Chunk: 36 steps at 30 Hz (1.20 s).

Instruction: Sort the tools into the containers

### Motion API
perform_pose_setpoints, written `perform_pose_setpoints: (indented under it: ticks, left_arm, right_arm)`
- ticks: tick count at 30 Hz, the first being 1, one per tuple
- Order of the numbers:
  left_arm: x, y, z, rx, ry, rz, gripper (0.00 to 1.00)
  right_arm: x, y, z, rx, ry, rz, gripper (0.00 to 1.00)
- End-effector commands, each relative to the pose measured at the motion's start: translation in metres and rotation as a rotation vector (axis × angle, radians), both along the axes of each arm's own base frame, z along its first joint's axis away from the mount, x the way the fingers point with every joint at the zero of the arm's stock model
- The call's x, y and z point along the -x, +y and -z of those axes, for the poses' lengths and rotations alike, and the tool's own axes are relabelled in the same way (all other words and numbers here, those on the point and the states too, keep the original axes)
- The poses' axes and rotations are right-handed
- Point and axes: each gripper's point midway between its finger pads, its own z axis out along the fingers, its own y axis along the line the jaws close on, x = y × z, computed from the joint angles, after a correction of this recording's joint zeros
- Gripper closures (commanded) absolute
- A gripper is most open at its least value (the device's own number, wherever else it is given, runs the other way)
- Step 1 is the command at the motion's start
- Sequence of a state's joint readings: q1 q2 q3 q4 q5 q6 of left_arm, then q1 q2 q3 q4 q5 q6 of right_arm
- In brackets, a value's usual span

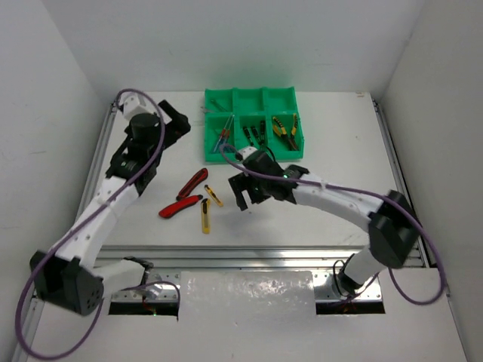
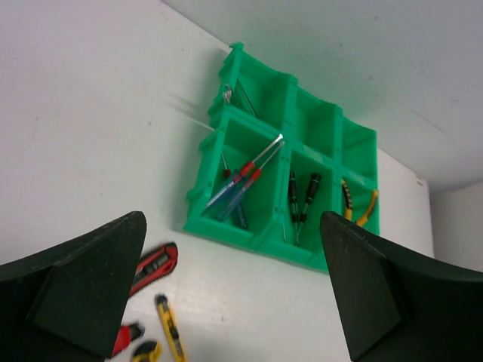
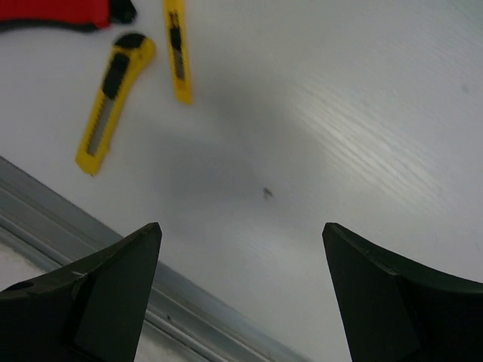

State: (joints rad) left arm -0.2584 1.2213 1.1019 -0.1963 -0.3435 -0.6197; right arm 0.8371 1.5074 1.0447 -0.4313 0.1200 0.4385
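Note:
The green tray [image 1: 253, 154] of containers stands at the back centre of the table. It holds blue/red screwdrivers [image 2: 241, 185], dark screwdrivers [image 2: 302, 197], yellow-handled pliers [image 2: 358, 207] and a silver wrench [image 2: 238, 96], each kind in its own compartment. On the table in front lie two red-black utility knives [image 1: 192, 183] [image 1: 179, 207] and two yellow box cutters [image 1: 213, 195] [image 1: 204, 216]. My left gripper [image 1: 177, 124] hangs left of the tray, open and empty. To the right of the loose cutters, my right gripper [image 1: 245, 194] is open above bare table with nothing between its fingers.
An aluminium rail [image 3: 75, 219] runs along the table's near edge, just below the right gripper. White walls close in the table on the left, right and back. The right arm's forearm [image 1: 332, 197] stretches across in front of the tray.

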Motion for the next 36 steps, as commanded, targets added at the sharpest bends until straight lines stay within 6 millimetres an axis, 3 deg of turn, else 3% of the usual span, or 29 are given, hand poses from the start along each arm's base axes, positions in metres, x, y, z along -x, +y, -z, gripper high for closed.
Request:
perform_pose_setpoints:
  ticks: [1,2,3,5,6,7,10,12,13,14,19,27,30,31,34,35,36]
  left_arm:
    - [0.049,0.006,-0.02,0.052,-0.046,0.02,0.02]
    - [0.067,0.012,-0.035,0.049,-0.089,0.016,0.02]
    - [0.08,0.02,-0.026,0.033,-0.043,-0.007,0.02]
    - [0.104,0.029,-0.041,0.028,-0.074,-0.015,0.02]
    - [0.115,0.031,-0.039,0.005,-0.059,-0.005,0.02]
    - [0.13,0.032,-0.052,0.0,-0.103,0.022,0.02]
    - [0.152,0.043,-0.057,-0.079,-0.144,0.031,0.02]
    - [0.158,0.053,-0.05,-0.126,-0.151,0.004,0.01]
    - [0.161,0.059,-0.036,-0.142,-0.135,-0.021,0.0]
    - [0.161,0.06,-0.029,-0.151,-0.124,-0.025,0.0]
    - [0.151,0.05,0.024,-0.187,-0.015,0.035,0.0]
    - [0.153,0.049,0.02,-0.2,-0.027,0.051,0.0]
    - [0.155,0.05,0.017,-0.2,-0.045,0.052,0.0]
    - [0.154,0.049,0.016,-0.2,-0.046,0.055,0.0]
    - [0.154,0.048,0.018,-0.203,-0.04,0.064,0.0]
    - [0.153,0.047,0.017,-0.203,-0.042,0.069,0.0]
    - [0.153,0.045,0.018,-0.202,-0.042,0.078,0.0]
  right_arm:
    - [-0.02,0.054,-0.008,-0.032,0.002,-0.116,0.13]
    - [-0.026,0.059,0.015,0.031,0.036,-0.108,0.16]
    - [-0.037,0.074,0.006,0.016,0.021,-0.112,0.21]
    - [-0.046,0.087,0.018,0.029,0.042,-0.105,0.34]
    - [-0.054,0.098,0.029,0.051,0.067,-0.106,0.38]
    - [-0.062,0.108,0.042,0.086,0.091,-0.11,0.44]
    - [-0.071,0.118,0.058,0.121,0.094,-0.122,0.51]
    - [-0.079,0.129,0.06,0.115,0.078,-0.123,0.52]
    - [-0.08,0.13,0.071,0.132,0.089,-0.128,0.52]
    - [-0.083,0.134,0.068,0.129,0.086,-0.129,0.53]
    - [-0.082,0.138,0.091,0.169,0.123,-0.143,0.56]
    - [-0.064,0.109,0.135,0.306,0.193,-0.144,0.76]
    - [-0.058,0.099,0.135,0.324,0.204,-0.133,0.85]
    - [-0.056,0.095,0.134,0.332,0.203,-0.129,0.94]
    - [-0.055,0.09,0.106,0.296,0.156,-0.107,0.97]
    - [-0.058,0.093,0.073,0.239,0.106,-0.108,0.97]
    - [-0.056,0.093,0.059,0.209,0.086,-0.117,0.97]
